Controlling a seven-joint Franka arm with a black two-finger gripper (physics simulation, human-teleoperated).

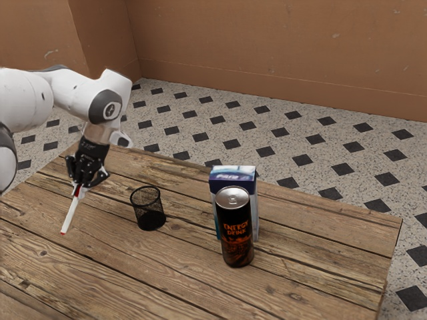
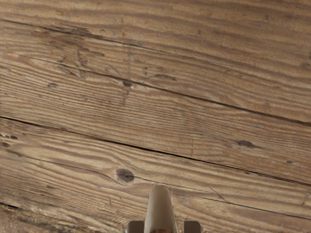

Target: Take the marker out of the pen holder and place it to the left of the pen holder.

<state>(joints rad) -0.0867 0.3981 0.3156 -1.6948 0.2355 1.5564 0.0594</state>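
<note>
A white marker slants downward at the left of the exterior view, its upper end pinched in the black hand — well clear of the mesh pen holder nearer the middle. Likely light and stiff, its smooth barrel could swivel under a knock; a steady grip high on it suits, leaving the lower end free to meet the worktop.

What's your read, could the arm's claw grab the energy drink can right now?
Probably not yet: the claw looks closed on the marker, so it would likely have to release that first. The pen holder also stands between it and the energy drink can, though lifting over should work.
</note>
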